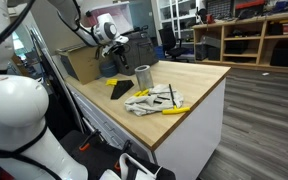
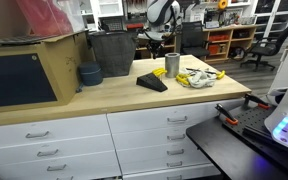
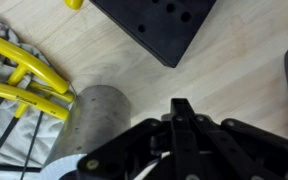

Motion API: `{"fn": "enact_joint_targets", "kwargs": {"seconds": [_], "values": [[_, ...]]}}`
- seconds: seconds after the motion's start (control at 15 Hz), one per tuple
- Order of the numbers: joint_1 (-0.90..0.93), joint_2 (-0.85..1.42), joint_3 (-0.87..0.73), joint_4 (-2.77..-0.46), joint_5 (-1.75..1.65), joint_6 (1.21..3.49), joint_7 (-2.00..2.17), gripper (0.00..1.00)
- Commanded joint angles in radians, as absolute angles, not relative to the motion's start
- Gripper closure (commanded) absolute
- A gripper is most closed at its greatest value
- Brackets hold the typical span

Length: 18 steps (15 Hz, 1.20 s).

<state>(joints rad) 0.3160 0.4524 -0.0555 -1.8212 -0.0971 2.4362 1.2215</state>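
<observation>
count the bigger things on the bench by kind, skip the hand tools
cardboard box: 1
dark bin: 1
stack of blue-grey bowls: 1
metal cup: 1
black block: 1
white cloth: 1
total: 6

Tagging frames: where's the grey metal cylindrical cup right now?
In both exterior views, the grey metal cylindrical cup stands on the wooden countertop, between the black wedge and the white cloth under yellow-handled tools.

Butcher-block counter [image 2: 104,95] over white drawers [image 2: 144,125], grey floor [image 1: 264,110], wooden shelving [image 1: 249,40] behind.
</observation>
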Motion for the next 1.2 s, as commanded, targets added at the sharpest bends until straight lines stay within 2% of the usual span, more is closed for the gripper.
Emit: {"fn": "enact_joint_targets", "kwargs": {"seconds": [0.0, 0.6, 1.13], "values": [[0.278, 0.538, -0.015, -1.652, -0.049, 2.324, 1.205, 1.0], [0.269, 0.76, -0.001, -1.357, -0.026, 2.158, 1.199, 1.0], [0.311, 0.919, 0.006, -1.234, -0.047, 2.102, 1.196, 1.0]]}}
